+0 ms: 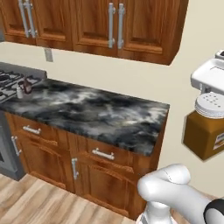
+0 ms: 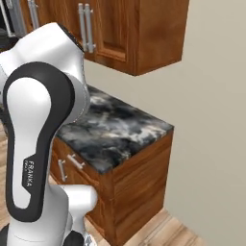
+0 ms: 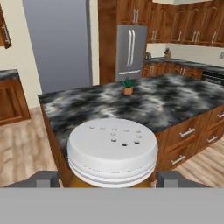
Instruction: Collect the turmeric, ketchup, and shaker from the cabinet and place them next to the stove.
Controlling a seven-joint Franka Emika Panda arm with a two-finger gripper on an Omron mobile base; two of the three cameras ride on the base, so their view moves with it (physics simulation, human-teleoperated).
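Clearly the turmeric [image 1: 208,127] is in transit: the squat amber jar with its white perforated lid hangs in the air at the right edge of the left base view, well clear of the table [image 1: 100,113], tucked under the white hand. Seen from the hand view, the same lid sits at lower centre, with the pincer [image 3: 107,178] spread wide around the jar, one dark fingertip at each side of it, pinching it between them.

At the upper left of the left base view, two small containers already stand on the table just beside the stove [image 1: 11,83]: the slim dark ketchup [image 1: 27,85] and, touching or nearly touching it, the small pale shaker [image 1: 20,91]. By that reckoning two of the three items look delivered, and what is left is carrying the jar across to join them and setting it down. The cabinet [image 1: 131,26] doors along the top of that view are closed.

A pale label shows on the jar's side at the right edge, too blurred to read. On the arm in the right base view, the word FRANKA runs down the white casing at lower left.
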